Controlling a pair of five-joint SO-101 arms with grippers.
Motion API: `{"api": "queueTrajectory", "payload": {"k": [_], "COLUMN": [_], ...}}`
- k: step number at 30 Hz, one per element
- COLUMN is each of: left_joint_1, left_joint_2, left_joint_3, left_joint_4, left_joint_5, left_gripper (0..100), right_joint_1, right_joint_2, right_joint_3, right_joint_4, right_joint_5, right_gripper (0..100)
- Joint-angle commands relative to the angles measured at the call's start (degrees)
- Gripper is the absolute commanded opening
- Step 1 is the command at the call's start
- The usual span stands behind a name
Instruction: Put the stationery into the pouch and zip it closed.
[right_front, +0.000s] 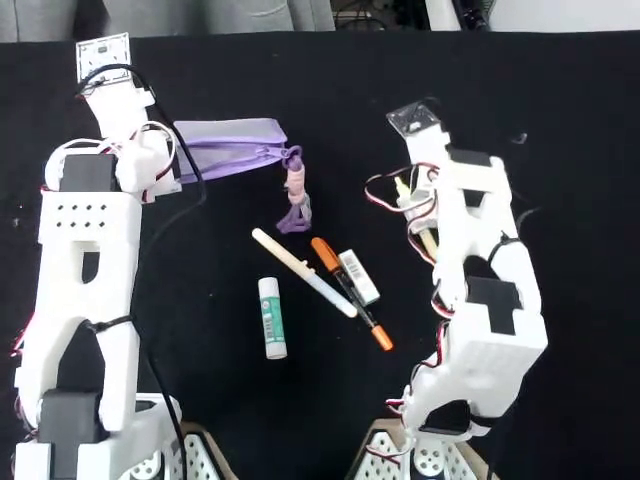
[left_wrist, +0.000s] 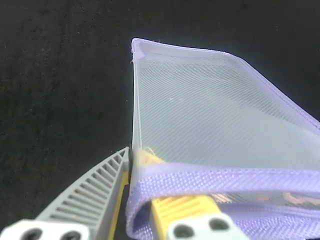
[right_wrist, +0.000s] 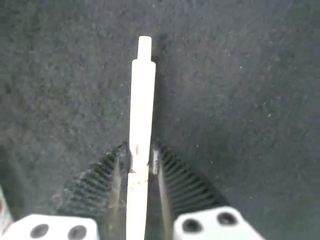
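A lilac mesh pouch (right_front: 232, 148) lies at the back left, its tasselled zip pull (right_front: 295, 198) trailing toward the middle. My left gripper (right_front: 168, 160) is shut on the pouch's (left_wrist: 210, 130) left end. One yellow-padded finger (left_wrist: 175, 205) is inside the rim and the grey finger (left_wrist: 100, 185) is outside. My right gripper (right_wrist: 140, 150) is shut on a cream pen (right_wrist: 142, 90) above bare cloth at the right. In the high view, that pen (right_front: 428, 243) pokes out under the right arm. A second cream pen (right_front: 300, 270), an orange marker (right_front: 352, 296), an eraser (right_front: 359, 276) and a glue stick (right_front: 272, 318) lie mid-table.
Black cloth (right_front: 560, 150) covers the whole table. The loose stationery sits in a cluster between the two arms. Open cloth stretches at the back middle and far right. A white plate (right_front: 103, 55) sits on top of my left arm.
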Motion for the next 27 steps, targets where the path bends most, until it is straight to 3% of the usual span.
{"api": "queueTrajectory", "payload": {"k": [1,6,12,19,27], "left_joint_1": [3.74,7.6,11.3,13.67,13.76], "left_joint_2": [-0.62,-0.62,-0.62,-0.53,0.09], "left_joint_3": [-1.1,-2.15,-11.91,-15.43,-14.9], "left_joint_4": [-0.7,0.88,10.2,13.45,13.36], "left_joint_5": [0.18,0.26,0.26,0.26,0.26], "left_gripper": [3,3,3,3,3], "right_joint_1": [-0.7,-1.05,-5.27,-13.01,-15.82], "right_joint_2": [-9.8,-23.78,-41.8,-63.69,-81.98], "right_joint_3": [-4.44,-2.86,2.77,19.21,36.7], "right_joint_4": [3.43,3.87,0.26,-13.27,-29.63], "right_joint_5": [-3.6,-8.0,-10.37,-10.46,-10.46], "right_gripper": [1.1,1.1,1.1,1.1,1.1]}}
